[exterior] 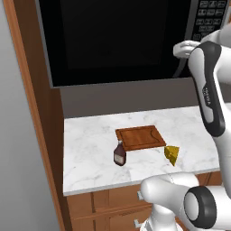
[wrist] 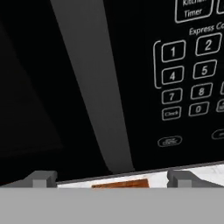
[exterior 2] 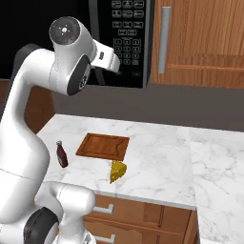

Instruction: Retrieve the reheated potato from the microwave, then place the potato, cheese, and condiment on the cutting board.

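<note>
You see the pincer fully open and empty, its two fingertips spread wide on either side of the handle. The handle runs as a grey bar directly ahead of the pincer on the microwave, whose door is shut. The keypad lies just beside the handle. Well below the pincer, the board lies flat on the counter. The bottle stands upright just beside the board's near corner. The cheese sits just beside the opposite near corner. The potato cannot be located.
</note>
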